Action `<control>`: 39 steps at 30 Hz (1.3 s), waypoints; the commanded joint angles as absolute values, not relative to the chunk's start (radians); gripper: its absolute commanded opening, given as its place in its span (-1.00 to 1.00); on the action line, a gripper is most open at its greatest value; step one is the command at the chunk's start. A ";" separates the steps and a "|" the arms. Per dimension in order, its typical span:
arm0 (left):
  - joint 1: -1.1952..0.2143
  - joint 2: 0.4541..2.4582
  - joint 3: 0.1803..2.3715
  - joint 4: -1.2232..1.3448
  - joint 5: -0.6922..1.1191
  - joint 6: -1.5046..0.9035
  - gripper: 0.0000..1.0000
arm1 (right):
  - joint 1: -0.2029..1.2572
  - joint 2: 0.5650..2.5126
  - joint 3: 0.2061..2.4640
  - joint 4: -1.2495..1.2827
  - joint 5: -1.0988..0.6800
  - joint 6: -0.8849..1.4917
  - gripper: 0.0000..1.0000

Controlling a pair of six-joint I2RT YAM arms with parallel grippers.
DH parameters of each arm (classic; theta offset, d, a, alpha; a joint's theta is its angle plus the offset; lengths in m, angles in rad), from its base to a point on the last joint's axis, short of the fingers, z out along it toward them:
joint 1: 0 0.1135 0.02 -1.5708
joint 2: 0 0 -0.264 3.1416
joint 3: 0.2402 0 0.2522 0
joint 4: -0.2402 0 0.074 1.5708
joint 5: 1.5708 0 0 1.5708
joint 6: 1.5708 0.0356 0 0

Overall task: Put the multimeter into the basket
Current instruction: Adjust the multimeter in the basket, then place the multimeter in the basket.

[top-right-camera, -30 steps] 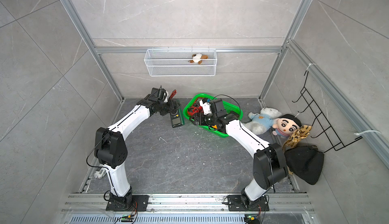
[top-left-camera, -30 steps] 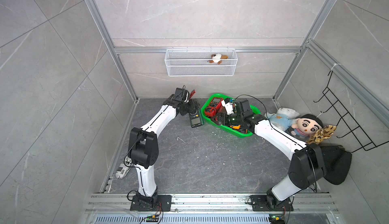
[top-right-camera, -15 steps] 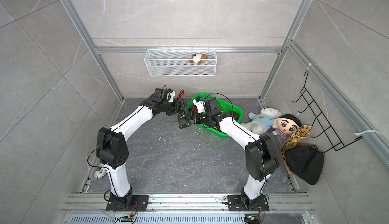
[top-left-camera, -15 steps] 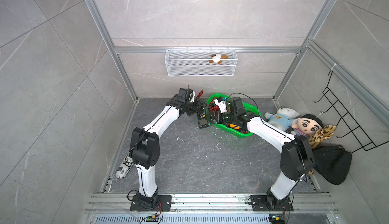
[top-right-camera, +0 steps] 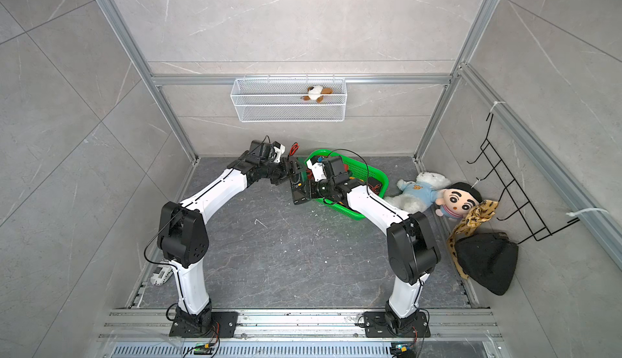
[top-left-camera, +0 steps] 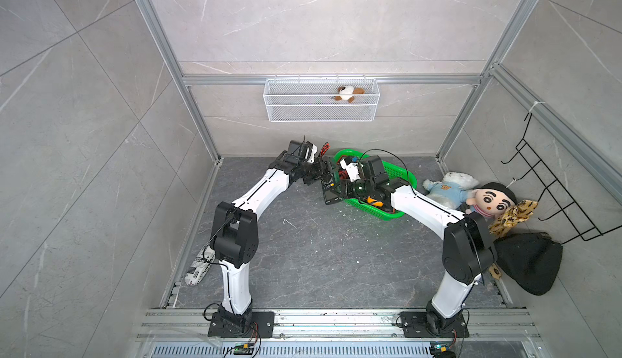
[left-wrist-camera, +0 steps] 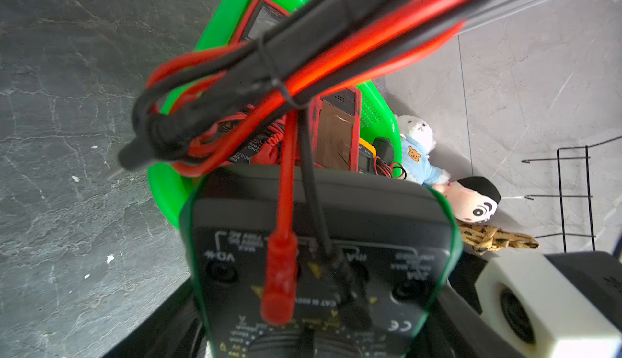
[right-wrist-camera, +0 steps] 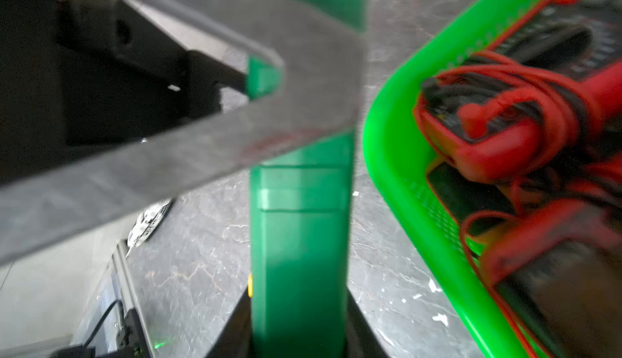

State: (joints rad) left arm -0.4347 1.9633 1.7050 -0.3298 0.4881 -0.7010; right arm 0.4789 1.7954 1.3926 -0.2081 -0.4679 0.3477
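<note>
- Green-edged and dark-faced, the multimeter [top-left-camera: 328, 188] sits just outside the basket [top-left-camera: 394, 172], against the rim of its end that faces my left arm; in both top views it overlaps that rim [top-right-camera: 357, 171].
- My left gripper [top-left-camera: 319, 172] is clamped on the multimeter's end where the leads plug in. In the left wrist view the meter's body [left-wrist-camera: 319, 238] fills the space between my dark fingers.
- My right gripper [top-left-camera: 341, 189] is pressed shut on the meter's other side. In the right wrist view the green casing [right-wrist-camera: 299, 238] rises straight up from between my two black fingers [right-wrist-camera: 232, 332].
- Both of my grippers pinch the same multimeter, one from each side.
- I cannot tell whether its lower end touches the grey desk [top-left-camera: 319, 255].
- The bundled red and black test leads [left-wrist-camera: 286, 70] are tied with a thin band and hang over the basket's opening in the left wrist view.
- The basket already holds red-cased meters [left-wrist-camera: 336, 127] and a tangle of red wire [right-wrist-camera: 505, 120].
- Beyond the basket's far end lie a white plush bear [top-left-camera: 449, 188] in blue and a black-haired doll [top-left-camera: 489, 201], touching each other.
- A white wire basket [top-left-camera: 321, 112] hangs on the back wall with a small plush animal [top-left-camera: 348, 93] in it.
</note>
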 commanded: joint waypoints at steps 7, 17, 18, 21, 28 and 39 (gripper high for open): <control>-0.438 1.910 1.754 -0.199 0.545 -0.722 0.96 | 0.452 1.755 1.421 -0.245 -0.365 0.422 -0.84; -0.433 1.764 1.681 -0.151 0.439 -0.608 0.96 | 0.295 1.563 1.283 -0.153 -0.405 0.561 -0.89; -0.431 1.755 1.672 -0.152 0.420 -0.601 0.96 | 0.279 1.544 1.276 -0.160 -0.406 0.563 -0.89; -0.424 1.741 1.646 -0.155 0.373 -0.592 0.96 | 0.231 1.498 1.252 -0.172 -0.405 0.577 -0.90; -0.419 1.756 1.619 -0.225 0.202 -0.584 0.96 | 0.165 1.449 1.194 -0.200 -0.382 0.613 -0.91; -0.420 1.750 1.539 -0.243 0.000 -0.582 0.96 | 0.083 1.462 1.061 -0.091 -0.451 0.776 -0.92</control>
State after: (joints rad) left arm -0.4248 1.7592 1.5417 -0.2550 0.0616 -0.6060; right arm 0.1028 1.4734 1.0737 -0.2089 -0.4053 0.7166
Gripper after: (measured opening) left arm 0.981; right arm 0.300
